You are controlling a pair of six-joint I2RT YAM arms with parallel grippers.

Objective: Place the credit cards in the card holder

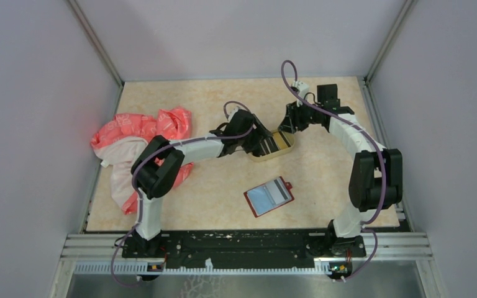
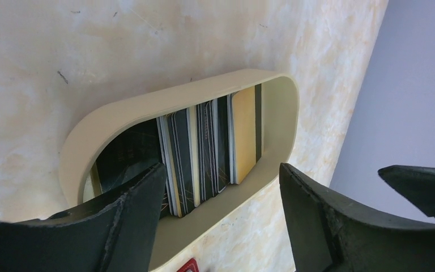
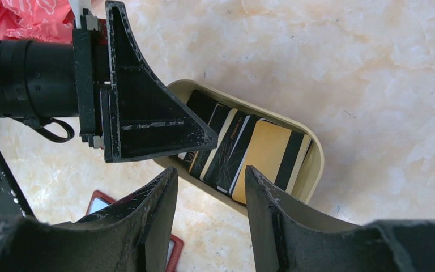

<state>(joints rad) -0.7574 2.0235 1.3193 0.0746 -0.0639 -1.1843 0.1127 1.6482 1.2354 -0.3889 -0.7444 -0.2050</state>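
Note:
The credit cards, dark ones with pale stripes and a gold-tan one, lean in a row inside an oval tan tray. My left gripper is open right over the tray. Its left finger dips in over the dark cards at one end, and its right finger is outside the rim. My right gripper stands open and empty above the tray's far rim. The red card holder lies open nearer the bases, with a light-blue card and a greyish card showing in it.
A crumpled pink-and-red bag lies at the left, partly under the left arm. Grey enclosure walls close the table at the back and on both sides. A corner of the card holder shows under the right fingers.

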